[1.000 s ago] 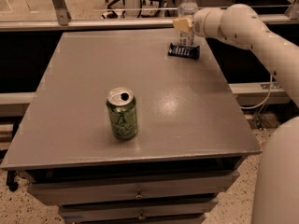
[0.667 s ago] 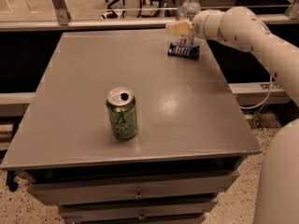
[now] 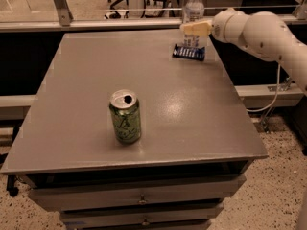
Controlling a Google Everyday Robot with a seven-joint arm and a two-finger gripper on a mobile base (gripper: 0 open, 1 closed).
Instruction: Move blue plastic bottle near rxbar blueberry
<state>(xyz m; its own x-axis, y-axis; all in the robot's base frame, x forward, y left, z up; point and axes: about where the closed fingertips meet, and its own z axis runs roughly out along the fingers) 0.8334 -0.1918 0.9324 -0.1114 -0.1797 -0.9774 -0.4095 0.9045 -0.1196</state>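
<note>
The blue plastic bottle (image 3: 193,8), clear with a white cap, stands upright at the far right of the grey table (image 3: 96,80). The rxbar blueberry (image 3: 189,53), a flat dark blue wrapper, lies on the table right in front of the bottle's base. My gripper (image 3: 195,29) reaches in from the right on a white arm (image 3: 259,30). It sits level with the bottle's lower body and overlaps it, just above the bar. The bottle's lower part is hidden behind the gripper.
A green drink can (image 3: 125,117) stands upright, opened, near the front middle of the table. Drawers sit under the table front (image 3: 139,198). A rail (image 3: 96,24) runs behind the table's far edge. A cable hangs at the right (image 3: 268,102).
The gripper's tip has shifted slightly to the right and sits closer over the bottle's lower body. The bottle, bar and can stay where they were.
</note>
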